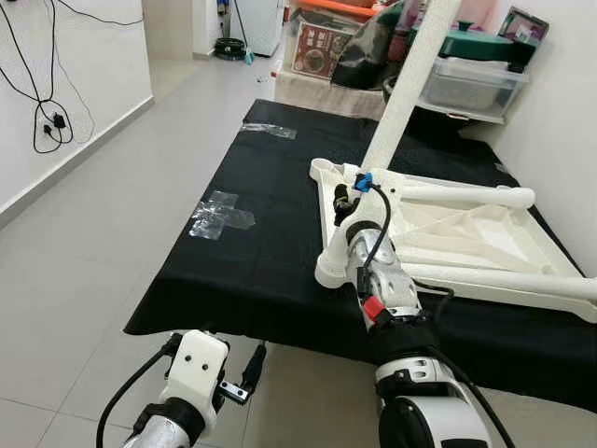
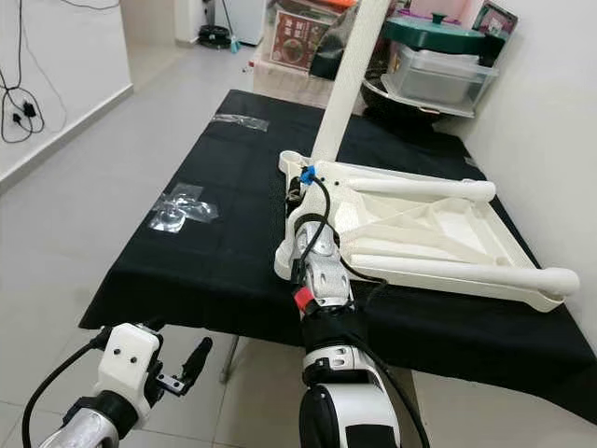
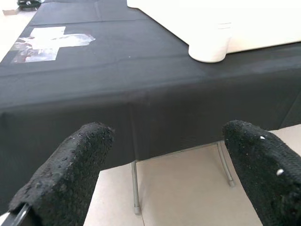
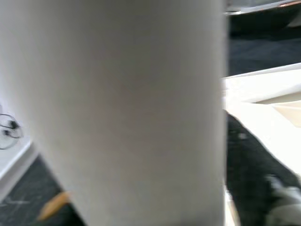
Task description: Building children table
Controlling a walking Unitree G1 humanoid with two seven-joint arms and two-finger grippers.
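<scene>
A thick white table leg (image 4: 127,108) stands upright right in front of the right gripper, blurred by closeness and taking up most of the width. Past it on one side lies the cream underside of the white tabletop (image 4: 263,94), with a raised edge running across. One black finger (image 4: 249,155) of the gripper reaches alongside the leg, over that tabletop. Beyond the leg's other side are black cloth (image 4: 28,188), a white wall (image 4: 9,84) and a dark cable (image 4: 8,126).
</scene>
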